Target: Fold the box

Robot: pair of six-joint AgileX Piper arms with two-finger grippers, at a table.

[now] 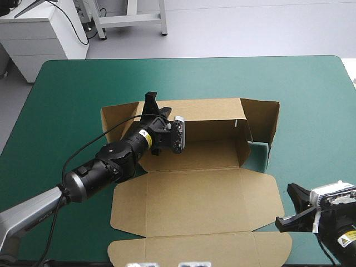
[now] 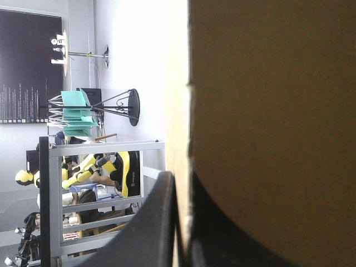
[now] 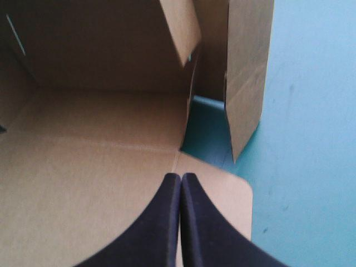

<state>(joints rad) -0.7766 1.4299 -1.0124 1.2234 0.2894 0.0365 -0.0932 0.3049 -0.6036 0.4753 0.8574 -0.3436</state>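
Note:
The brown box (image 1: 194,203) lies in the middle of the table, its lid and tuck flap flat toward the near edge. Its back wall (image 1: 211,108) stands raised, and a right side panel (image 1: 264,119) stands upright at an angle. My left gripper (image 1: 151,103) reaches over the base to the back wall's left part. It is shut on the wall's top edge (image 2: 181,139), one black finger (image 2: 156,222) on each side. My right gripper (image 1: 286,207) is shut and holds nothing, beside the lid's right edge. Its tip (image 3: 181,177) points over the lid's corner flap (image 3: 222,194).
A strip of teal-green cover (image 3: 206,128) shows between the box base and the standing right panel (image 3: 245,83). Wide teal-green cover (image 1: 317,94) lies to the right of the box and along the far edge. The right gripper is near the table's near right corner.

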